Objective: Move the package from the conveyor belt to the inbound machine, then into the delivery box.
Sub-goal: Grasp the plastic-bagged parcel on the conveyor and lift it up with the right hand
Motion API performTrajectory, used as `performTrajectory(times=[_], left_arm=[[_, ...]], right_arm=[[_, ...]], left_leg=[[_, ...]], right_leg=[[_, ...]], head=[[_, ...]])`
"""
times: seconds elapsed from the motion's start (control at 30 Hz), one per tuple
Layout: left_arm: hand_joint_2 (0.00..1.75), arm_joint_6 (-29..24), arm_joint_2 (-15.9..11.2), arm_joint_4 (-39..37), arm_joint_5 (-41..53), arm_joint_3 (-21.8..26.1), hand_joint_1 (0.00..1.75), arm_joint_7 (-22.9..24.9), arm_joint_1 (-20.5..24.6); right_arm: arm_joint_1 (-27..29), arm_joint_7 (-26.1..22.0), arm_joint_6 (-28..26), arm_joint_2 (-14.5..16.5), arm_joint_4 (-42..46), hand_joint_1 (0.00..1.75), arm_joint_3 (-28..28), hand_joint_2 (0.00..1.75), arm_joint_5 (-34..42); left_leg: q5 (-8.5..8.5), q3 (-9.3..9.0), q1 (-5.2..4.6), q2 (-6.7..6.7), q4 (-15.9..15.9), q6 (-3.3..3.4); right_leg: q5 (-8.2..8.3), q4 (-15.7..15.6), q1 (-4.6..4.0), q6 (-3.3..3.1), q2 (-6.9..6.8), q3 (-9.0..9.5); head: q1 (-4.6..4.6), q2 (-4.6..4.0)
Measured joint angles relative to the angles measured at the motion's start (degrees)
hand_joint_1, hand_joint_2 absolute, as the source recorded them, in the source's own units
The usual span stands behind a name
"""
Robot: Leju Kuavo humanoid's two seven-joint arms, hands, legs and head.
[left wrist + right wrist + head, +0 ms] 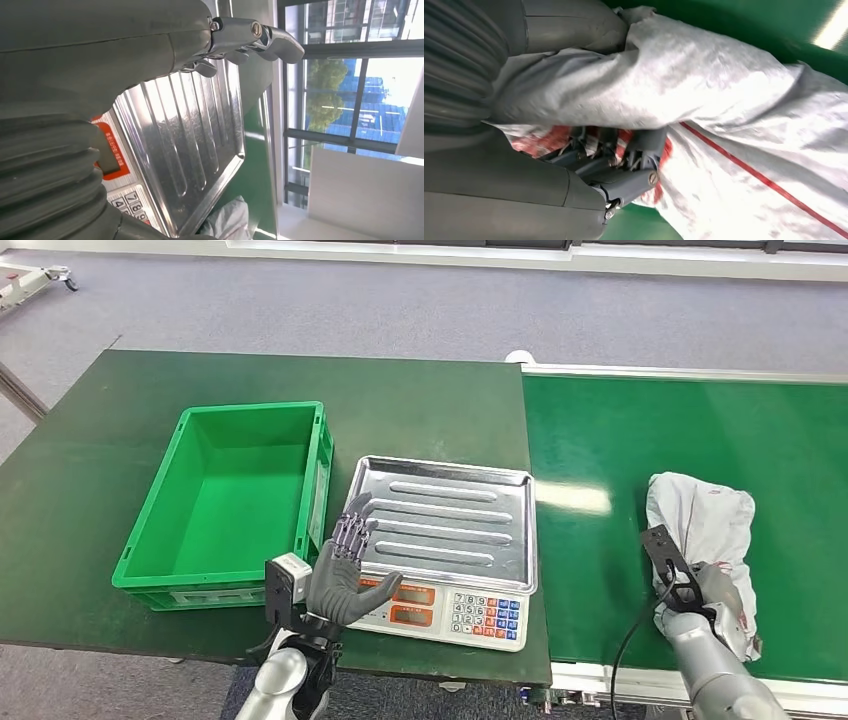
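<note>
Right hand (624, 170) closed on the soft white package (705, 515) atop the conveyor belt (600, 440), left hand (345, 570) spread over the scale (445, 525); best lifted with bunched fabric gripped firmly, against slipping.

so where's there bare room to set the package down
The steel scale tray is bare, though the left hand hovers at its near-left corner. The green crate is empty. The belt between tray and package is free; the right hand crowds the package.
</note>
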State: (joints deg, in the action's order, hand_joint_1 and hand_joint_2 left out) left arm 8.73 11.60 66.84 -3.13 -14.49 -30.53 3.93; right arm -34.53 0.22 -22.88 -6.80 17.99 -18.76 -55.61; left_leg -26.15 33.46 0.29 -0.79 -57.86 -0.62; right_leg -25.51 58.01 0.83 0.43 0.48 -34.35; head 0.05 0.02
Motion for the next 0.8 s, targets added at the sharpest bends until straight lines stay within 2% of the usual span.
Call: performTrajectory(times=[0.23, 0.4, 0.63, 0.8], left_arm=[[1.75, -0.68, -0.01, 1.31, 1.57, 1.07, 0.00, 0.03, -0.73], [1.75, -0.76, 0.00, 2.21, 2.65, 1.54, 0.00, 0.05, -1.18], [1.75, -1.52, -0.01, 2.61, 3.56, 1.99, 0.00, -0.99, -1.60], [1.75, -1.65, -0.02, 2.78, 3.71, 1.99, 0.00, -1.17, -1.48]], right_arm=[[1.41, -12.63, -5.73, 2.92, 1.89, 1.75, -2.50, 1.75, 5.28], [3.24, -18.53, -8.46, 5.61, 9.44, 1.75, -1.88, 1.75, 10.06], [7.62, -14.41, -7.09, 7.79, 30.99, 1.75, 6.55, 1.75, 11.47], [8.05, -12.10, -4.12, 8.32, 40.03, 1.75, 12.22, 1.75, 10.38]], left_leg=[[0.01, 0.12, 0.03, -0.01, 0.01, -0.01], [0.03, 0.18, 0.02, -0.10, 0.01, 0.02], [0.04, 0.20, 0.01, -0.08, 0.01, 0.02], [0.05, 0.20, 0.02, -0.07, 0.01, 0.01]], right_leg=[[-0.01, 0.01, 0.00, -0.01, -0.02, -0.11], [-0.02, 0.01, 0.02, 0.00, -0.07, -0.12], [-0.01, 0.01, 0.03, 0.00, -0.06, -0.17], [-0.01, 0.01, 0.02, -0.01, -0.05, -0.17]], head=[[0.01, 0.00], [0.01, 0.00], [0.00, 0.00], [0.00, 0.00]])
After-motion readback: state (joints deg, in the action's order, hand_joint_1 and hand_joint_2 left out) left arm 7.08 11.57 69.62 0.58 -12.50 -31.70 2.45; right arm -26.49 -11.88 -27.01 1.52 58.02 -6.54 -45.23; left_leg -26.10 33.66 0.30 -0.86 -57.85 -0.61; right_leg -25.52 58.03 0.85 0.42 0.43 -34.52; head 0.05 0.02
